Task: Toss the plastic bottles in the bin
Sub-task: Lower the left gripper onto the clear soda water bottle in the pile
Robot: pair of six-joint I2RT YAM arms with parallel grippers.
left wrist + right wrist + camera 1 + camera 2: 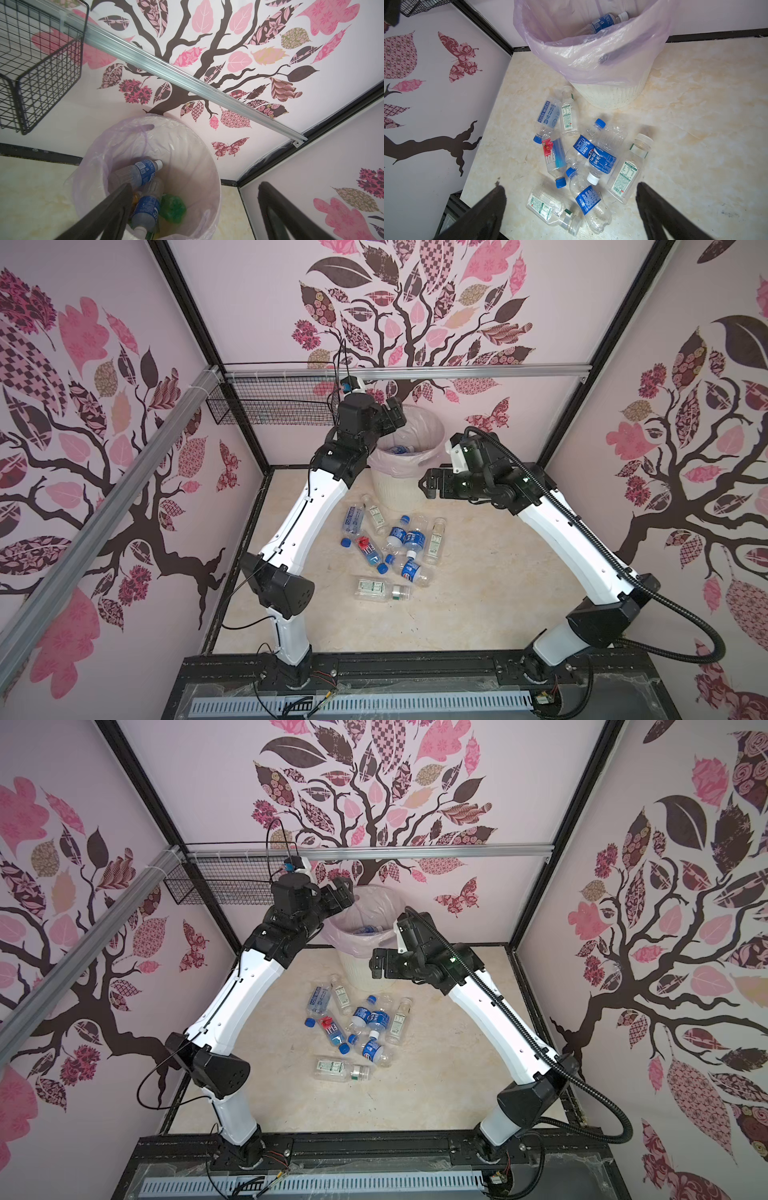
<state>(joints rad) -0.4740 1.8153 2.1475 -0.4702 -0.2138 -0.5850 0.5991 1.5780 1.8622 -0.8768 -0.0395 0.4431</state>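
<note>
Several plastic bottles [390, 547] [357, 1027] lie in a loose heap on the marble-look floor in front of the bin [395, 493] [353, 971]. Most are clear with blue labels, some white-labelled [623, 178]. The cream ribbed bin has a pale pink bag [591, 54]. It holds blue-labelled bottles [143, 172] [145, 209] and a green one [172, 207]. My left gripper [395, 410] [194, 187] hangs open above the bin's left rim, empty. Open and empty too, my right gripper [428, 483] [571, 187] hovers beside the bin's front right, looking down on the heap.
A black wire mesh basket [270, 406] [41, 72] hangs on the back wall left of the bin, under an aluminium rail [187, 76]. Patterned walls close in the back and both sides. Bare floor [478, 572] lies right of the heap.
</note>
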